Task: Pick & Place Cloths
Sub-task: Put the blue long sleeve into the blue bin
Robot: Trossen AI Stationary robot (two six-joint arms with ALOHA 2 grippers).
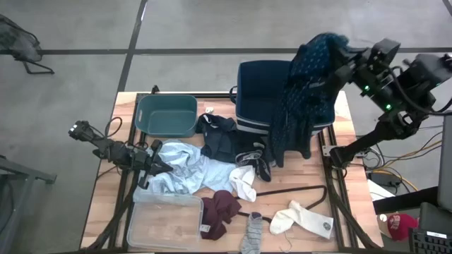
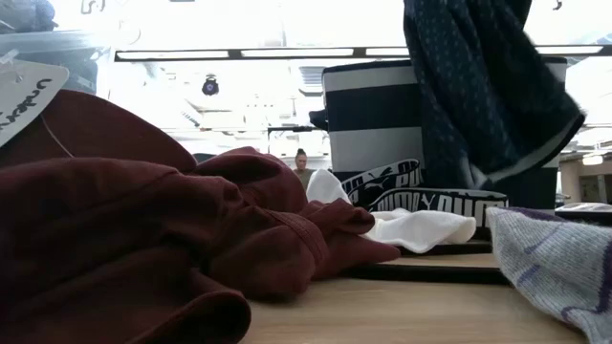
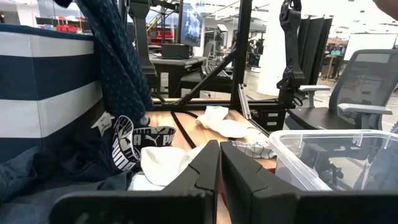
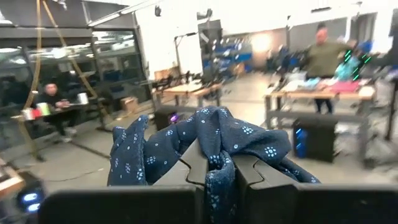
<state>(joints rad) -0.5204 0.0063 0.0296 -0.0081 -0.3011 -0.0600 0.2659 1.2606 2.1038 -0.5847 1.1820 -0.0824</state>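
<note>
My right gripper (image 1: 344,51) is raised above the table's far right corner, shut on a dark navy dotted garment (image 1: 305,92) that hangs over a navy-and-white striped bin (image 1: 258,95). My left gripper (image 1: 164,164) is low at the table's left, shut, at the left edge of the light blue shirt (image 1: 187,173). The shirt lies crumpled on the table. Beside it are dark navy clothes (image 1: 220,137), a maroon piece (image 1: 220,207), white socks (image 1: 244,182) (image 1: 304,219) and a grey sock (image 1: 252,234). My right gripper pinches a bunched fold of the navy dotted garment (image 4: 219,163) between its two fingers. The cloth humps up over the fingertips (image 4: 198,163). The rest hangs slack below, its lower end (image 2: 497,158) in front of the striped bin and above the table top. My left gripper is at the shirt's edge; I cannot tell whether it touches the shirt.
A teal bin (image 1: 167,115) stands at the far left. A clear plastic tray (image 1: 164,220) sits at the near left corner. A thin black wire hanger (image 1: 300,192) lies between the socks. People sit and stand in the room beyond (image 4: 323,53).
</note>
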